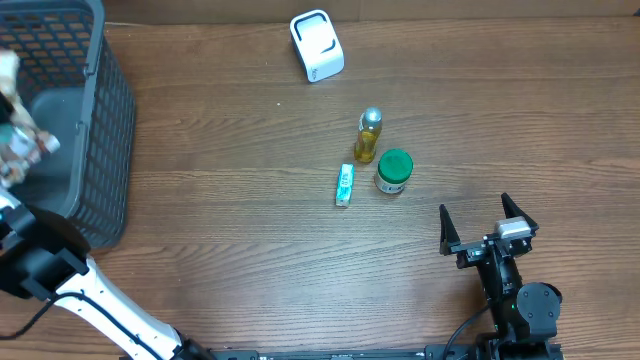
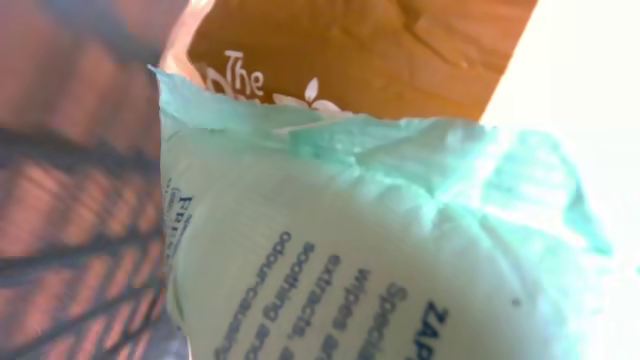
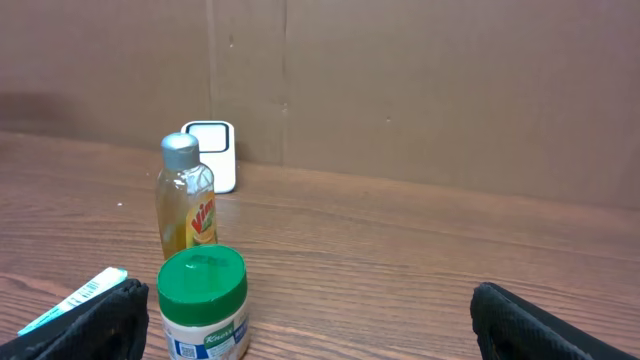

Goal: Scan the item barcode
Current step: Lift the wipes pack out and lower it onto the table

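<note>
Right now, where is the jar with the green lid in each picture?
Overhead: jar right of centre, beside the yellow bottle.
Left wrist: not in it; a pale green packet fills the view.
Right wrist: jar bottom left, in front of the bottle.
Shared landmark: the yellow bottle, in overhead and right wrist.

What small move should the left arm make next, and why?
Probably raise the left pincer slightly, straight up. The wipes pack fills its camera view, down in the basket, while the white scanner stands far across the table. Whether the pincer truly holds the pack cannot be seen.
</note>
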